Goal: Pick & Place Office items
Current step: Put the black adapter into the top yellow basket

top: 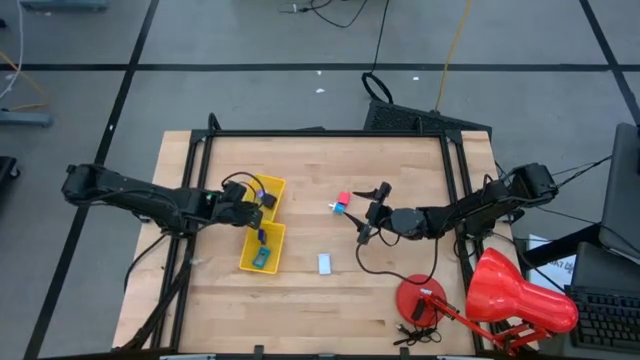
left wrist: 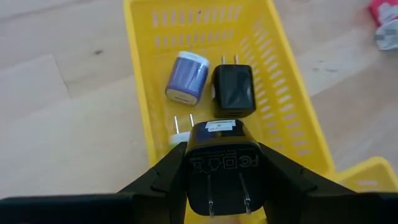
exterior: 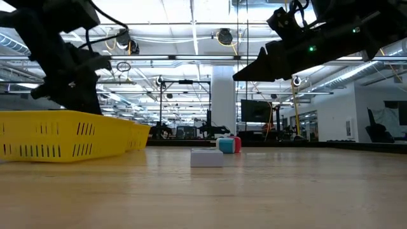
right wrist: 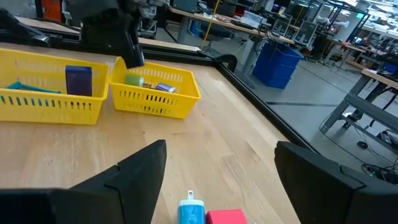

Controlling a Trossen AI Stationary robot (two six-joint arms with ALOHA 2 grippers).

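We see the left tool point(left wrist: 214, 186) gripping a black plug adapter point(left wrist: 217, 168) over the yellow basket point(left wrist: 292, 118), where a purple charger point(left wrist: 186, 76) and black charger point(left wrist: 234, 91) lie. Its label is unreadable. The right tool point(right wrist: 214, 180) hangs open above the teal point(right wrist: 191, 211) and red point(right wrist: 227, 217) pieces on the bench point(top: 300, 300). A white block point(top: 325, 263) and red lamp point(top: 515, 295) stand apart.

Pale wood-plank counter point(top: 320, 300), matt; slotted yellow plastic tray point(left wrist: 292, 118); smooth black plastic charger point(left wrist: 217, 171) with metal prongs.
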